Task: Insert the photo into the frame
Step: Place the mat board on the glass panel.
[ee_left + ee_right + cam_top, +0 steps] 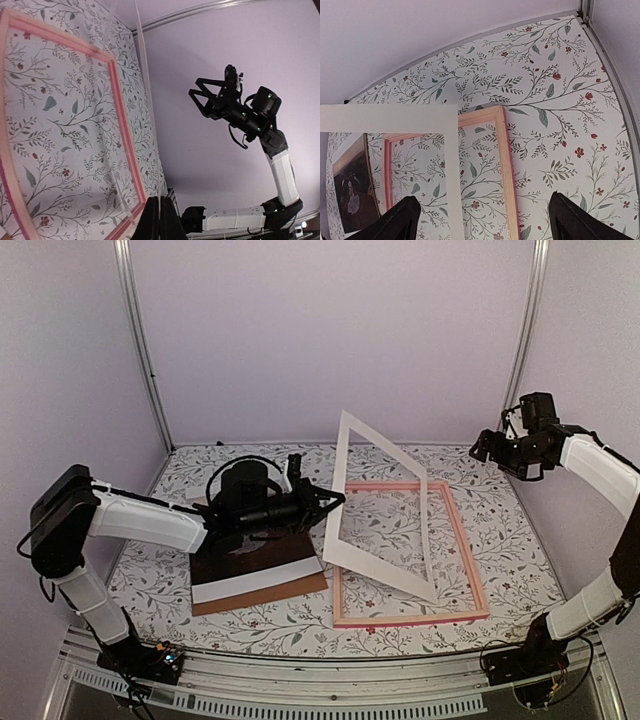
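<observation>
The left gripper point(335, 500) is clenched on the left edge of a white card mat point(375, 573). It holds the mat tilted up over the pink frame point(410, 619), which lies flat with the floral tablecloth showing through. The photo point(350, 194) lies on the table left of the frame, under the left arm. The right gripper point(497, 452) hangs raised, spread wide and empty. The step appears to be laying the mat onto the frame. Next, the mat likely needs to lie flat on the frame before the photo is picked up.

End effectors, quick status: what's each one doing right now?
Left end effector: closed, pinching the edge of the white card mat, which it holds tilted up over the table.
Right end effector: open, holding nothing, raised in the air.
</observation>
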{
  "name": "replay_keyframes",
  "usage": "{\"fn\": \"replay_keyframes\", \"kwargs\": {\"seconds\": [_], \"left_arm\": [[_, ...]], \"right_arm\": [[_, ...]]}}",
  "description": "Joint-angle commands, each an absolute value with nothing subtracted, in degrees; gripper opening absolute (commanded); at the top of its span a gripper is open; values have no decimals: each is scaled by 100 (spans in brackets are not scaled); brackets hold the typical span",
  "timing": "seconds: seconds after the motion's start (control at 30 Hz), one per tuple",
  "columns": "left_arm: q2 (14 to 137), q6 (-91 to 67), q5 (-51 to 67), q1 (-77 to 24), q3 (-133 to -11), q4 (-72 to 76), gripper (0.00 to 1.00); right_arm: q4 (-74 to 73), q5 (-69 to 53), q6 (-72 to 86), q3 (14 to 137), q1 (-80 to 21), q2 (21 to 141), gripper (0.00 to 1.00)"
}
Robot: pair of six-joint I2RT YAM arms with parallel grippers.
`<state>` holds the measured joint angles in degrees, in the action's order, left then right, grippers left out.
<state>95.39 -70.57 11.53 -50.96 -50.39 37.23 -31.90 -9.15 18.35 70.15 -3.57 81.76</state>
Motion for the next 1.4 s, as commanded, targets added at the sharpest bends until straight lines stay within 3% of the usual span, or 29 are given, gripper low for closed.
{"fn": "replay_keyframes", "kwargs": {"seconds": [0.0, 0.37, 0.97, 1.37], "left_arm": [[9964, -7582, 810, -5142, -4800, 4422, 0], [10109, -7841, 650, -5273, -4468, 3927, 1], [10255, -7571, 914, -5453, -4589, 3305, 21], [10592, -6961, 1074, -5446, -4982, 2715, 33]], "right_arm": [[-3101, -1086, 1792, 6804, -348, 8128, 93], [-2939, -1008, 1816, 6316, -350, 8209, 92], [-1769, -1691, 2172, 4489, -471, 8673, 87], [-1365, -1861, 2306, 4204, -949, 9025, 83]]}}
